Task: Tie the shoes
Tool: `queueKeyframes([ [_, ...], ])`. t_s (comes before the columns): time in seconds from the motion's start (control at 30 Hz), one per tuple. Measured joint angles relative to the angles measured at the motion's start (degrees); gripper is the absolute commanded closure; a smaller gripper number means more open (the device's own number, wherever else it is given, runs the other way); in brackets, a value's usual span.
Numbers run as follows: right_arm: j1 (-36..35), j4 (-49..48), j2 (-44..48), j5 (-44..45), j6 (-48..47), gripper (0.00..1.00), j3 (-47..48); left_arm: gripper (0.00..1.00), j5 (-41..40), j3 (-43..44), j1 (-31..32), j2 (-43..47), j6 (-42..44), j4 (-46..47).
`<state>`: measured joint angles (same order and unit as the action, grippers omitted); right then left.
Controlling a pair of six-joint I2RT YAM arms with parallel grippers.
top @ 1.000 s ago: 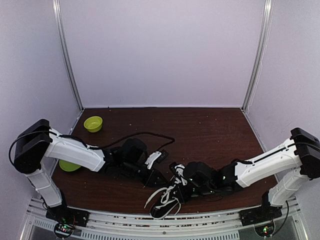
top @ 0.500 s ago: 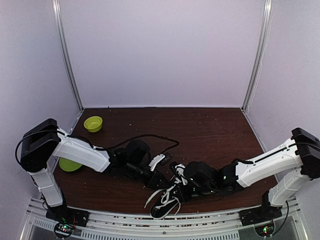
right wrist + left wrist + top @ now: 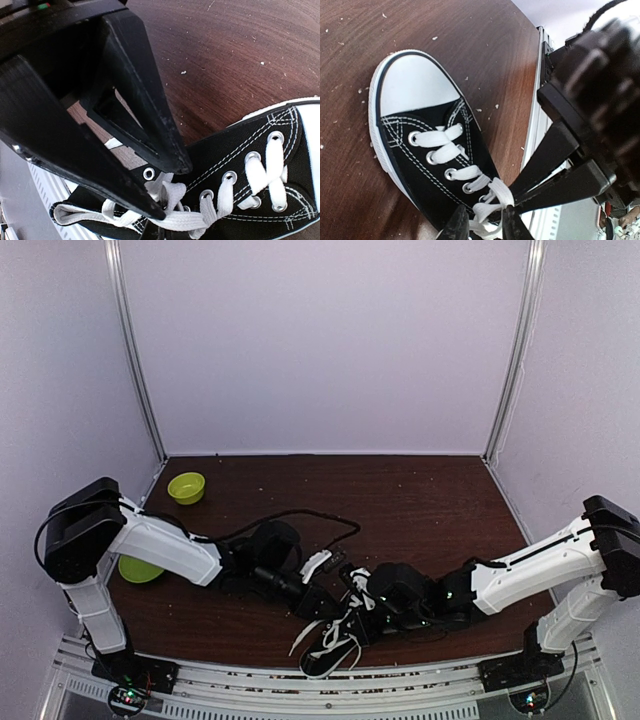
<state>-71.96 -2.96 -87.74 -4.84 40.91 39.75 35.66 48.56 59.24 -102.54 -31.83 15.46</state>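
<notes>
1. Sneaker (image 3: 322, 655) is picked out on the dark wooden counter (image 3: 420, 490), the broadest thing on show. It is laid flat near the front edge, between the two arm bases, with its white toe cap (image 3: 415, 92) at the end away from both claws.
2. The left arm (image 3: 160, 545) and right arm (image 3: 530, 565) are stretched low across the counter from the outer corners, and they are brought together over the sneaker's open top.
3. Two green bowls are seen at the left: one bowl (image 3: 186, 487) is set near the far corner, and a second bowl (image 3: 138, 571) is half hidden under the left arm.
4. A black cable (image 3: 300, 512) is looped over the counter behind the left arm's wrist.
5. The right claw (image 3: 175, 192) is shown with its jaws drawn together, clamped on the laces (image 3: 436, 136) just above the top eyelets.
6. The left claw (image 3: 485, 227) is held close beside it. Its open jaws are held around a bunch of lace, which is not pinched yet.
7. The laces are threaded crosswise through most eyelets, and loose white ends are trailed onto the counter beside the sneaker.
8. Pale crumbs (image 3: 435, 38) are scattered on the wood around the toe.
</notes>
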Motion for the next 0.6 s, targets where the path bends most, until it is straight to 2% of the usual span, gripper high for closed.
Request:
queueKeyframes([
  [0.17,0.0,0.1,0.0,0.0,0.0,1.0,0.0,0.77,1.0,0.0,0.0,-0.8,0.0,1.0],
  [0.27,0.0,0.1,0.0,0.0,0.0,1.0,0.0,0.88,1.7,0.0,0.0,-1.0,-0.2,1.7],
  [0.33,0.0,0.1,0.0,0.0,0.0,1.0,0.0,1.0,2.1,0.0,0.0,-1.3,-0.4,2.3],
  [0.53,0.0,0.3,0.4,0.0,0.0,1.0,0.0,1.0,2.2,-0.4,0.0,-1.6,-1.1,4.2],
  [0.6,0.0,0.7,1.1,0.1,0.0,0.93,-0.2,1.0,1.7,-1.0,0.0,-1.4,-1.4,4.8],
])
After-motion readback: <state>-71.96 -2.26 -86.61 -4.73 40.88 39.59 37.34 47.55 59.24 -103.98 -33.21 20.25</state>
